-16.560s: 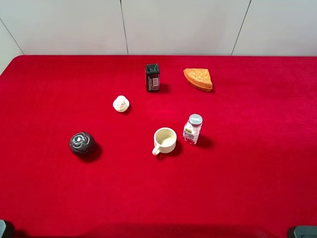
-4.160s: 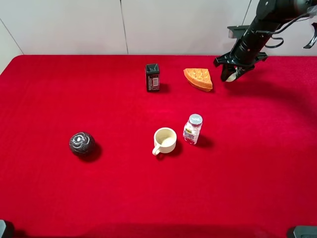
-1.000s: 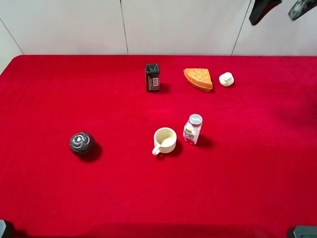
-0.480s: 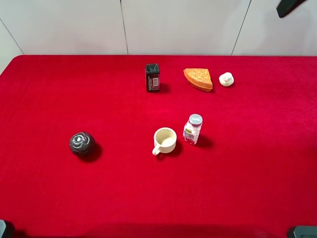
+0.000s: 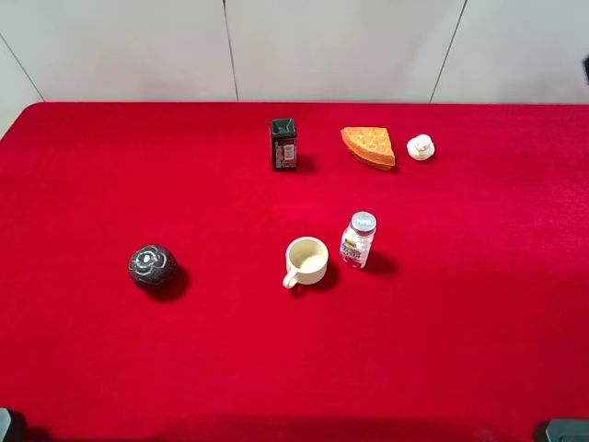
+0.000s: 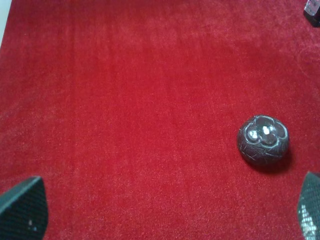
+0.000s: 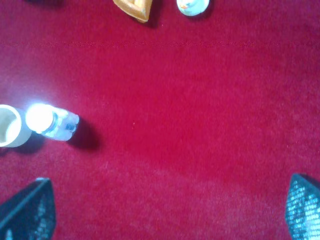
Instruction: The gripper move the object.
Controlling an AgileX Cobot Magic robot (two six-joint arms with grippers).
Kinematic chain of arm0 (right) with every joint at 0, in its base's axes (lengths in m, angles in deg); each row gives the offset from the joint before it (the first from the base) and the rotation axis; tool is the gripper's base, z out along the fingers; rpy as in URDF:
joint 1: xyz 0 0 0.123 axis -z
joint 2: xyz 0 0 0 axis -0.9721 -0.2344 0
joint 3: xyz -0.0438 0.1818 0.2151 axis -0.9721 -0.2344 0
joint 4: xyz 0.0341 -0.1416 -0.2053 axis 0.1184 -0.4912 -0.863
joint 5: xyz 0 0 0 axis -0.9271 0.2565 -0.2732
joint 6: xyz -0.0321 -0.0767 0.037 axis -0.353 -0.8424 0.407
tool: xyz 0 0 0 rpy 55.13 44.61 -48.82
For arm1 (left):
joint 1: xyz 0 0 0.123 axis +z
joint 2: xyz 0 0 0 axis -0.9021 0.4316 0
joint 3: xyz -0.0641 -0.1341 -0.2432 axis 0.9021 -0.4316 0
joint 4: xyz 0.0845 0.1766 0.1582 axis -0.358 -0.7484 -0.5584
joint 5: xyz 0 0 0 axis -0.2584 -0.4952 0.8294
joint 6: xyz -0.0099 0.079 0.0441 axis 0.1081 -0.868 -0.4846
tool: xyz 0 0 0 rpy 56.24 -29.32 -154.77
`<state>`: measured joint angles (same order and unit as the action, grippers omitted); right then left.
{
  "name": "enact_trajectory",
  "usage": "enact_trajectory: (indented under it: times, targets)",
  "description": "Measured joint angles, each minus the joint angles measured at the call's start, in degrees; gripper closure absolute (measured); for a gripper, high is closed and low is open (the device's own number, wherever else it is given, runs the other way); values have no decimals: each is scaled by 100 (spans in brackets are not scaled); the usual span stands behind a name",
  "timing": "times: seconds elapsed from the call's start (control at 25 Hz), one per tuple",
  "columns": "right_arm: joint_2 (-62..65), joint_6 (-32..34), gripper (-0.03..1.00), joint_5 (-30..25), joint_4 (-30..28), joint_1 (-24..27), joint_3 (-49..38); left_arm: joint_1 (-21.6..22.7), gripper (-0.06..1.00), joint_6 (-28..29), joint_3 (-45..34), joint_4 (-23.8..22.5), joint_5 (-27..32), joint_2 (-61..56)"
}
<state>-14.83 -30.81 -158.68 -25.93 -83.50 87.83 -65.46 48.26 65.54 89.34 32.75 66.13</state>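
The object, a small cream-white lump with a knob top, sits on the red cloth at the back, just right of the orange wedge. It also shows in the right wrist view, far from my right gripper, which is open and empty high above the cloth. My left gripper is open and empty above the cloth near the dark grey ball. In the exterior high view neither gripper's fingers show.
A black box stands at the back middle. A cream mug and a small bottle stand side by side in the middle. The dark grey ball lies at the left. The wedge, bottle and mug also show in the right wrist view.
The object went from left of centre to beside the orange wedge, carried and let go by my right gripper. In the last second the right arm left the view at the top right.
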Motion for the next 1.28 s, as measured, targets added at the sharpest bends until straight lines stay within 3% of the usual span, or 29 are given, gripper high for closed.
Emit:
enact_trajectory:
  times: [0.24,0.72,1.08,1.28]
  targets:
    - [1286,312,27,-1,0,0,-769,0,-5,0,0,0,0,0]
    - [3849,334,27,-12,-243,11,-1984,0,-5,0,0,0,0,0]
    - [5303,334,27,76,-326,689,-2928,0,-5,0,0,0,0,0]
    - [5635,336,27,402,-333,818,-3290,0,-5,0,0,0,0,0]
